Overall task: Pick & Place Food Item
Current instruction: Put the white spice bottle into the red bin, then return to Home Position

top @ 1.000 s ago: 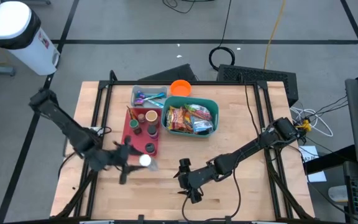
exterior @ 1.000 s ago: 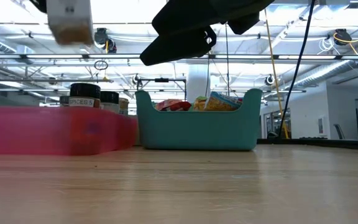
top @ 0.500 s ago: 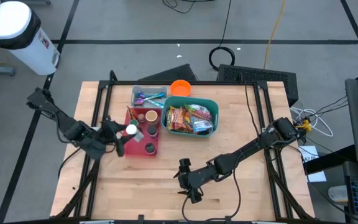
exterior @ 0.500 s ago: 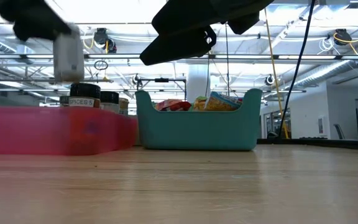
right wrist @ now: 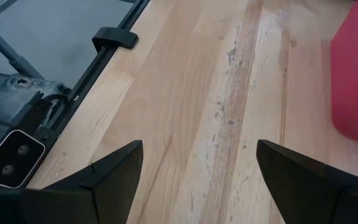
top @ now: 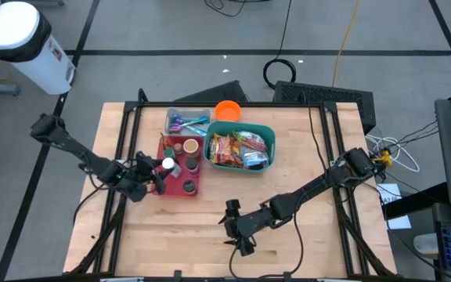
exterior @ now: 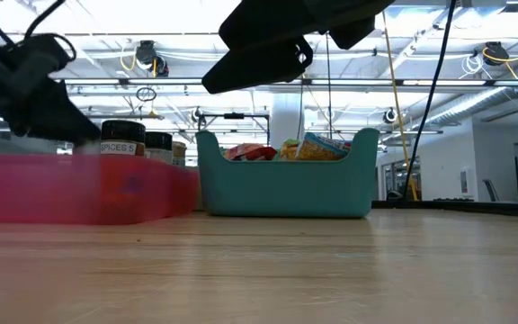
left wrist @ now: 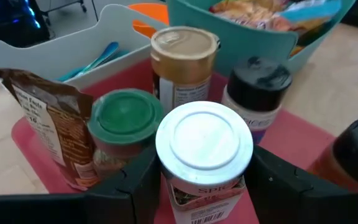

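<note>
Two arms share the wooden table, and only the left one is at work. Largest of the containers is the teal bin of snack packets at the table's middle, untouched by either arm. Touching its left side sits the pink tray, which holds spice jars and a brown packet. Behind the tray stand a pale bin of utensils and an orange bowl.

The left gripper reaches over the tray's left edge, its fingers clamped on either side of a white-lidded spice jar. In the left wrist view that jar is low among its neighbours: a green-lidded jar just beside it, a tan-lidded jar and a black-lidded jar behind. Whether its base already rests on the tray floor cannot be told; the low view shows only the gripper dipping behind the pink wall.

The right gripper waits near the table's front edge, well apart from the tray, its fingers spread wide over bare wood.

Judged from this, the carry looks done and the placement nearly so: the jar is inside the tray, and what seems left is to settle it, let go and lift away without knocking the close-packed jars.
</note>
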